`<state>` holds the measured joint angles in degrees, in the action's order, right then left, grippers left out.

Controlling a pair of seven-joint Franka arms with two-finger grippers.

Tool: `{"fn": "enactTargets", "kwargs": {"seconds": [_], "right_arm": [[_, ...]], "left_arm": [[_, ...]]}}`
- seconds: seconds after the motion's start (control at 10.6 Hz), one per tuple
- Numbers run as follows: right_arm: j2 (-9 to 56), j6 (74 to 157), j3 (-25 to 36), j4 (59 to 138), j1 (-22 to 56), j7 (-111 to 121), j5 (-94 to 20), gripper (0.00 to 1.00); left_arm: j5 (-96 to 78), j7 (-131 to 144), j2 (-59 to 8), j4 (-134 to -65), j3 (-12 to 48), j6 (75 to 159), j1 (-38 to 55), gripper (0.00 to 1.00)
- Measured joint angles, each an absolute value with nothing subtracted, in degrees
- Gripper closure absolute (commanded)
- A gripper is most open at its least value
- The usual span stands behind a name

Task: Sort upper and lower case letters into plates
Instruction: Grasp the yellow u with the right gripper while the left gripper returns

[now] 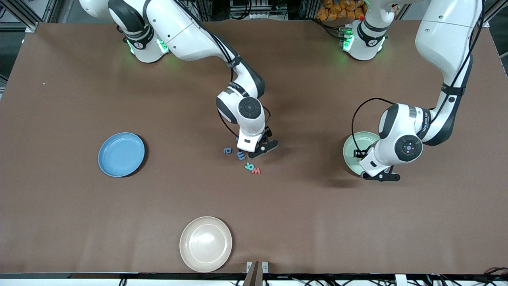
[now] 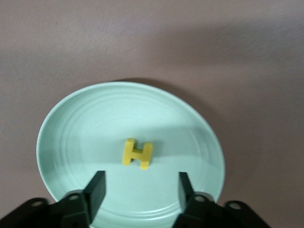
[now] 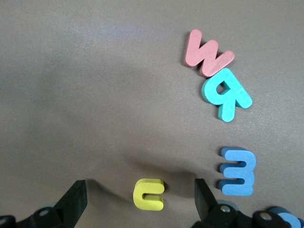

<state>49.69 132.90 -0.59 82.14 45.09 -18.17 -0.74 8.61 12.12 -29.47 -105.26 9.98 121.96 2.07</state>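
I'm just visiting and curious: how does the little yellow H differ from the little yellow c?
The yellow foam letter H is a capital lying in the pale mint green plate, below the open left hand. The yellow foam letter c is lower case and lies on the bare brown table, between the fingers of the open right hand. Both are yellow, flat and not gripped.

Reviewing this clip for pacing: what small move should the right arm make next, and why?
Probably lower the right gripper and close on the yellow c: its open fingers already straddle that letter on the table. The left gripper stands open over the mint plate, where the yellow H already lies.
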Motion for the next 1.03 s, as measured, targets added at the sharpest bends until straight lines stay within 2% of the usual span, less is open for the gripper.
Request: {"fn": "enactTargets", "kwargs": {"seconds": [0.38,0.47,0.56,0.66,1.03], "right_arm": [[49.7,131.5,-0.6,82.1,45.2,-18.4,-0.7,0.0],[49.7,131.5,-0.6,82.1,45.2,-18.4,-0.7,0.2],[49.7,131.5,-0.6,82.1,45.2,-18.5,-0.7,0.73],[49.7,131.5,-0.6,82.1,45.2,-18.6,-0.7,1.0],[49.3,130.8,-0.2,81.4,45.2,-19.6,-0.7,1.0]], "left_arm": [[8.6,12.3,-28.0,-102.5,10.5,121.9,6.8,0.0],[8.6,12.3,-27.9,-102.0,10.9,121.9,7.5,0.0],[8.6,12.3,-27.6,-101.5,11.7,121.9,7.8,0.0],[8.6,12.3,-27.1,-101.2,12.3,121.7,7.9,0.0],[8.6,12.4,-25.3,-101.1,12.6,120.7,8.1,0.0]]}}
